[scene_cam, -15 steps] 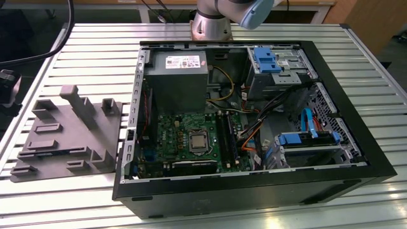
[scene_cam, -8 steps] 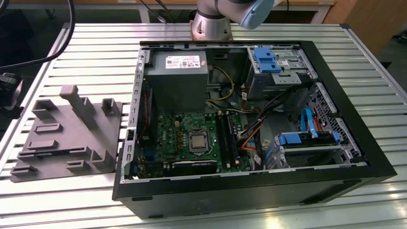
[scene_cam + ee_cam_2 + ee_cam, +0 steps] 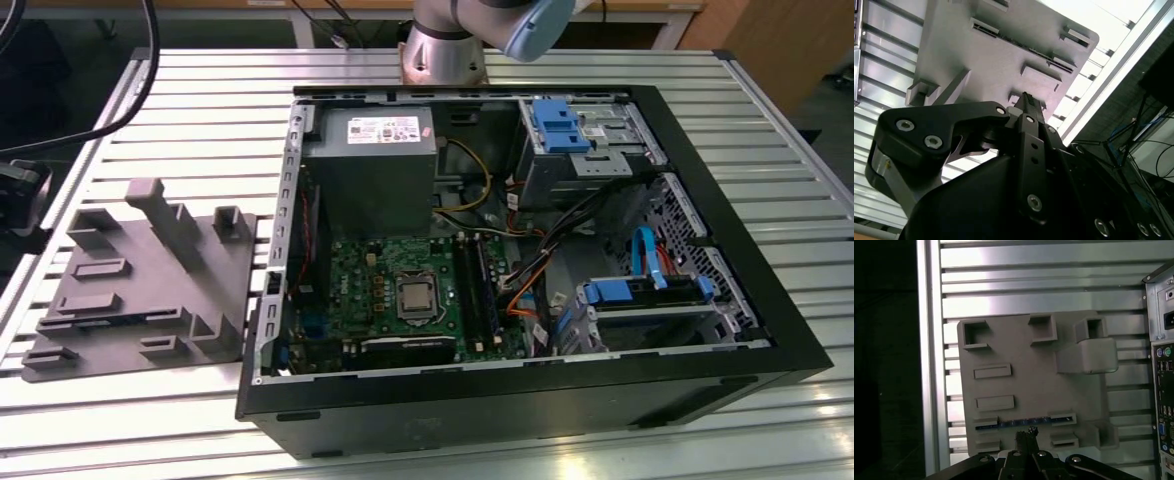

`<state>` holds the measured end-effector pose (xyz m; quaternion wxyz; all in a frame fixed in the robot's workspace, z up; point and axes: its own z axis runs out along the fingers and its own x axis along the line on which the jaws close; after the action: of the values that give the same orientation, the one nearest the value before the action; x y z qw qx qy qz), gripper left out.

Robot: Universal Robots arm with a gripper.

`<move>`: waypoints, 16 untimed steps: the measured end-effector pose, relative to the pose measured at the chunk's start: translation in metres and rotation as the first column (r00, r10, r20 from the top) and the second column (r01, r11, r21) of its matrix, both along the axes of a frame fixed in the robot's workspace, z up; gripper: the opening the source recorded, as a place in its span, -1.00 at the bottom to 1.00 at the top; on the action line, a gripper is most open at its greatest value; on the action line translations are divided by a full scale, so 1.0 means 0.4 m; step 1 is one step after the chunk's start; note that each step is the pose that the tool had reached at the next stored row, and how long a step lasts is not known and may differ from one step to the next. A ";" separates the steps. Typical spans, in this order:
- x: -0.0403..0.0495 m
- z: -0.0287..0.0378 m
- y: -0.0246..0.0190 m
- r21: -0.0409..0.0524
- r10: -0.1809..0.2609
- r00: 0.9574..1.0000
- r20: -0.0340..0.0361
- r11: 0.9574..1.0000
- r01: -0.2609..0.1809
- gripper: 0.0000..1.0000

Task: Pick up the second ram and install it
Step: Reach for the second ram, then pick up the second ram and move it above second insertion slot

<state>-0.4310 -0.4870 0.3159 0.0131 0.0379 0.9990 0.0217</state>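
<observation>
A: What carries it all?
B: A table [image 3: 187, 90] of ribbed aluminium slats, with a raised rail along its edges.
A: And beyond it?
B: Past the far edge, a pale wooden desk top [image 3: 641, 6] and a brown wooden panel [image 3: 787, 50]. In the second wrist view, dark cables [image 3: 1142, 112] hang off one table edge, and light glares on the slats.

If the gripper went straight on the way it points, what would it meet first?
Likely the second ram lying in the grey tray, just ahead of the gripper; depth is unclear, so possibly the tray itself.
</observation>
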 end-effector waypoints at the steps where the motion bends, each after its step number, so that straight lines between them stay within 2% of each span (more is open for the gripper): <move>1: 0.000 -0.002 -0.001 0.000 0.000 1.000 0.000 1.000 0.000 -0.79; 10: 0.000 -0.015 -0.004 0.000 0.000 1.000 0.000 1.000 0.000 -0.79; 16: 0.000 -0.017 -0.004 0.000 0.000 1.000 0.000 1.000 0.000 -0.79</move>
<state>-0.4310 -0.4885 0.3092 0.0131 0.0379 0.9990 0.0217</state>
